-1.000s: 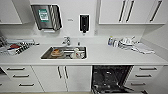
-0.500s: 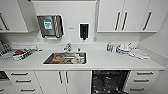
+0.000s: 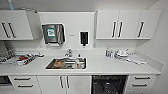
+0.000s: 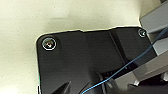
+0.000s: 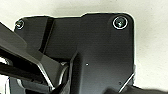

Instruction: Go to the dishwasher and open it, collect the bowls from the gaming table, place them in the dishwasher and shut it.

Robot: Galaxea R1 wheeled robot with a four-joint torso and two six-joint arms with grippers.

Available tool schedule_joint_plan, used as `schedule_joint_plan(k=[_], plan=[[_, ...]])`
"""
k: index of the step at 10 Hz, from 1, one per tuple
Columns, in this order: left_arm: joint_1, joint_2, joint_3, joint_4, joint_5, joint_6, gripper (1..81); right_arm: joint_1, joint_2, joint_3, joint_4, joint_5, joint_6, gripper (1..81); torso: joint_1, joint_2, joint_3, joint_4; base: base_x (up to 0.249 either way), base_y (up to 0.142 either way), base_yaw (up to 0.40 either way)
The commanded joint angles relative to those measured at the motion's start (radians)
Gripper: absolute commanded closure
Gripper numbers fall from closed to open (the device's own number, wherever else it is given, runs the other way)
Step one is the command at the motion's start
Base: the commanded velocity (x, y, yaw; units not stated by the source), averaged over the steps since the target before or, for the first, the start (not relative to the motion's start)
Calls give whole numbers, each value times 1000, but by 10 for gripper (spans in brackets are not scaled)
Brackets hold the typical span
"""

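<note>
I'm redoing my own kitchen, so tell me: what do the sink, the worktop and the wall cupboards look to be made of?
The sink looks like stainless steel, grey with a dull shine. The worktop seems a smooth white laminate or stone composite; I can't tell which. The wall cupboards appear to be matt white board with dark bar handles.

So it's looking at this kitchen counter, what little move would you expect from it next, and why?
Probably a short roll back, turning away to go and fetch the bowls. The dishwasher, under the counter to the right of the sink, already shows a dark open front with racks inside, so opening looks done. No bowl can be made out in the wrist views.
</note>
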Motion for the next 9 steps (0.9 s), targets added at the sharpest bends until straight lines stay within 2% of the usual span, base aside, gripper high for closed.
schedule_joint_plan(k=[1,3,7,9], plan=[[-44,7,-25,7,50,9,10,40,-7,-3,-3,-49,-1,10,-61,96,-2,0,0,0,0],[-42,12,-25,7,50,11,10,42,-5,-3,-3,-49,-1,10,-104,161,13,0,0,0,0],[-44,15,-30,7,50,11,10,36,4,-3,-3,-49,-1,10,-198,306,16,0,0,0,0],[-42,20,-30,7,52,11,10,36,4,-3,-3,-51,-1,10,-244,377,82,0,0,0,0]])
